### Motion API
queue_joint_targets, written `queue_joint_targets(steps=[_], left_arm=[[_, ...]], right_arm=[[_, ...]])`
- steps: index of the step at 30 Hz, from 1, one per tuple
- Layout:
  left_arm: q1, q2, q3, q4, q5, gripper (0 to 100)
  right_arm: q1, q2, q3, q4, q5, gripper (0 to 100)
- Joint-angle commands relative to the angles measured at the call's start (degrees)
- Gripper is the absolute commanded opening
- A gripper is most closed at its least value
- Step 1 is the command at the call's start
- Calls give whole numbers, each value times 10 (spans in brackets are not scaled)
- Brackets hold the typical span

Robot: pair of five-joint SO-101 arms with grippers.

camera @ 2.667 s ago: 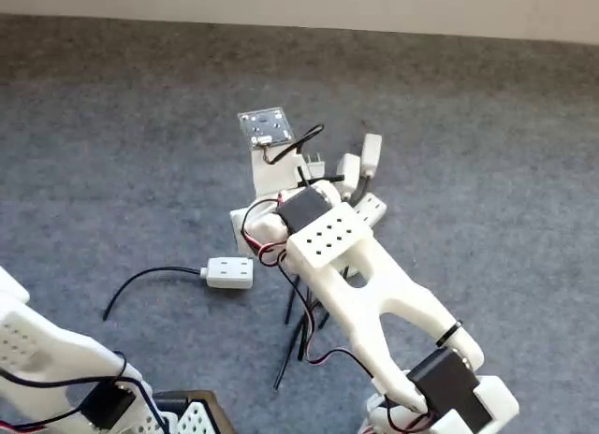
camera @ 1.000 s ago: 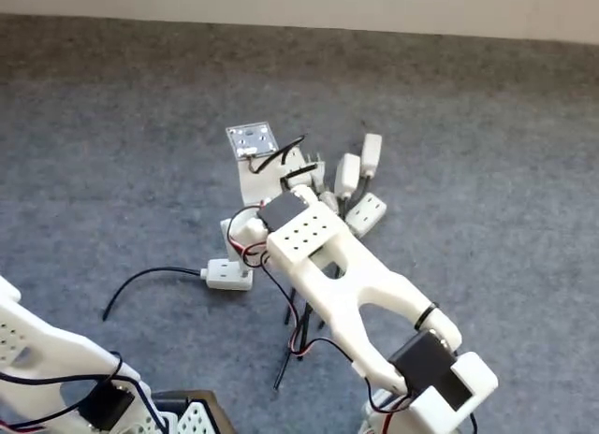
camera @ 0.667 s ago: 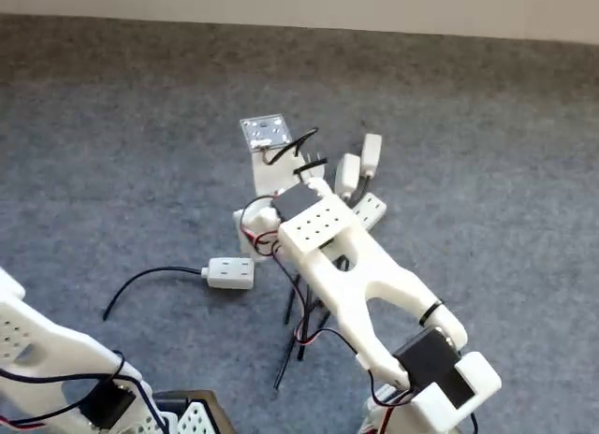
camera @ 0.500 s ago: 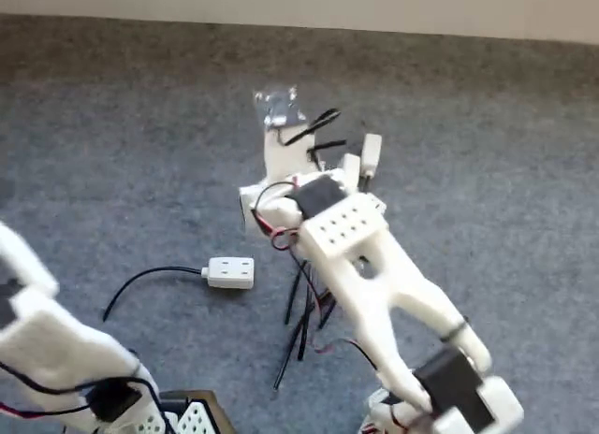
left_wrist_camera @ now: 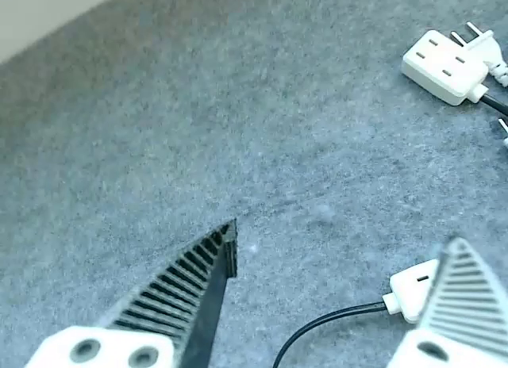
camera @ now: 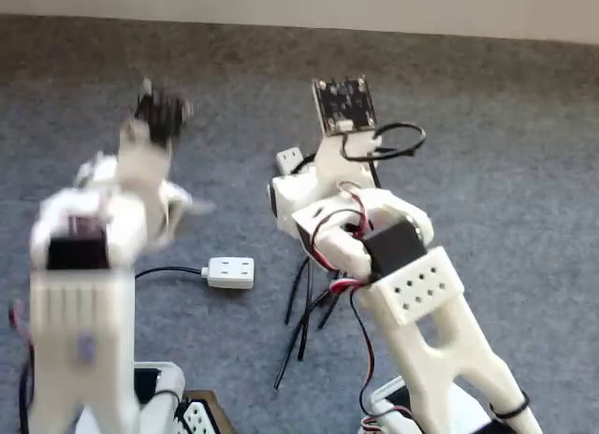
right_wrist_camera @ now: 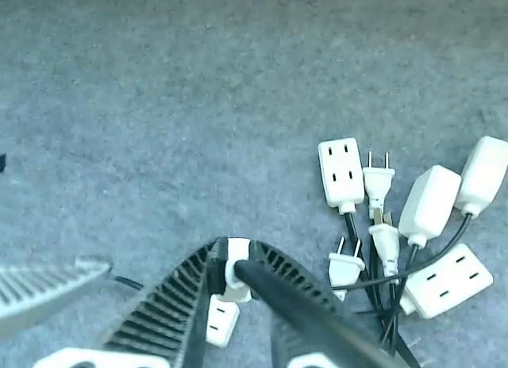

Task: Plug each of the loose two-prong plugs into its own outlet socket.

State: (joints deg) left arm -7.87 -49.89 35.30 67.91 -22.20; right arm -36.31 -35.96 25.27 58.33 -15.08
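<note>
My right gripper (right_wrist_camera: 235,266) is shut on a small white plug (right_wrist_camera: 236,279), held above the grey carpet. In the high view this gripper (camera: 291,165) hangs near the middle, raised off the floor. To one side lies a cluster of white sockets (right_wrist_camera: 341,173) and two-prong plugs (right_wrist_camera: 379,182) with black cords. A lone white socket (camera: 231,271) with a black cord lies on the carpet between the arms. My left gripper (left_wrist_camera: 341,243) is open and empty above the carpet, with that socket (left_wrist_camera: 408,293) beside one finger. The left gripper (camera: 157,116) sits at the upper left, blurred.
Black cords (camera: 304,314) trail across the carpet under the right arm. Bare grey carpet (camera: 505,153) stretches to the right and to the far left. A pale wall (camera: 299,4) borders the back edge.
The right arm has lifted off the plug cluster and swung up and back with the white plug. The left arm has risen from the lower left corner over the carpet.
</note>
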Motion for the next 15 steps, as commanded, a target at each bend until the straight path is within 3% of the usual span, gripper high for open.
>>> queue_joint_targets(steps=[1,8,15], left_arm=[[62,-268,196,-41,-1,429],[170,-496,308,-11,62,433],[181,-493,407,-92,64,429]], right_arm=[[-5,-48,28,-26,5,5],[-23,-45,60,-25,-5,5],[-92,-42,58,10,-5,5]])
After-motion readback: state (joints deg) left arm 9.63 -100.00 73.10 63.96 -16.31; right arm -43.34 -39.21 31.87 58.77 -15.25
